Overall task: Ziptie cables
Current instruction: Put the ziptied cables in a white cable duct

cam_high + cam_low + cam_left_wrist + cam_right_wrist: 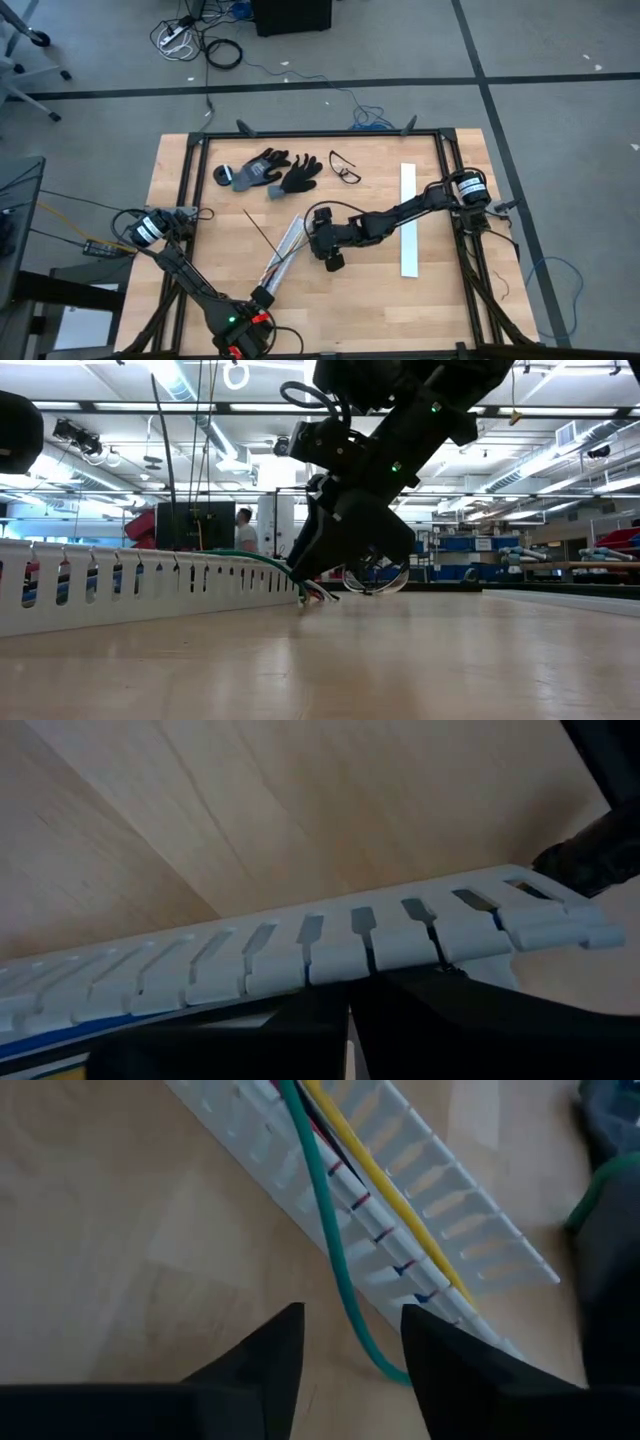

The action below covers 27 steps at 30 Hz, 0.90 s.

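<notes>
Overhead, right gripper (313, 232) jaws apart over the cables (335, 1230) in a white slotted strip (283, 250), left gripper (262, 298) jaws together at the strip's near end, wooden bench (360, 300).

- The slotted strip (283, 250) is laid slantwise on the table (420, 310), at the middle.
- The cables (345, 1180) are laid in this strip (along its length).
- The right gripper (322, 243) is placed at the strip's far end, the left gripper (262, 298) at its near end.
- A second strip (409, 218) is laid to the right, well apart.
- The gloves (272, 172) and glasses (344, 168) are placed behind.
</notes>
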Each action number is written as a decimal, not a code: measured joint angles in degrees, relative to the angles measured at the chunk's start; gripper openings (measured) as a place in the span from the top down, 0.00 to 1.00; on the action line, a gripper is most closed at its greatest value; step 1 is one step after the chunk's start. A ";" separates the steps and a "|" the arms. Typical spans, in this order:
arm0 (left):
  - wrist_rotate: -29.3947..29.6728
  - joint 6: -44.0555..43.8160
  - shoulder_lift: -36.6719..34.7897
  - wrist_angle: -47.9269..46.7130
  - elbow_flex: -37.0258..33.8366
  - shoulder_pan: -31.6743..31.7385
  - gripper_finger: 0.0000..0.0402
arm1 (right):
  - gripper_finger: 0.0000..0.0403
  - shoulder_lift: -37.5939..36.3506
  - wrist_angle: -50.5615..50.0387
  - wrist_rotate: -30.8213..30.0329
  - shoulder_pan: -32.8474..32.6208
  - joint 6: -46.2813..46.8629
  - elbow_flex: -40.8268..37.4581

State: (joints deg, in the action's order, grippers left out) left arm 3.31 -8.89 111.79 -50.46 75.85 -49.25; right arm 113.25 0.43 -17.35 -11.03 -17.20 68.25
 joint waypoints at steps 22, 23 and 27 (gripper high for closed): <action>0.34 -1.64 0.00 -0.06 0.00 0.00 1.00 | 0.85 2.89 1.21 -2.81 1.11 -1.18 0.00; 0.37 -1.64 0.00 -0.06 0.00 0.00 1.00 | 0.88 2.89 1.16 -2.80 1.11 -1.42 0.00; 0.63 -1.60 0.00 -0.04 0.00 0.00 1.00 | 0.98 2.54 0.65 -5.25 0.61 -3.62 0.03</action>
State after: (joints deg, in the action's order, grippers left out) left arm 3.94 -10.48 111.79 -50.50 75.85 -49.25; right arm 115.79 1.08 -22.60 -10.41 -20.82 68.27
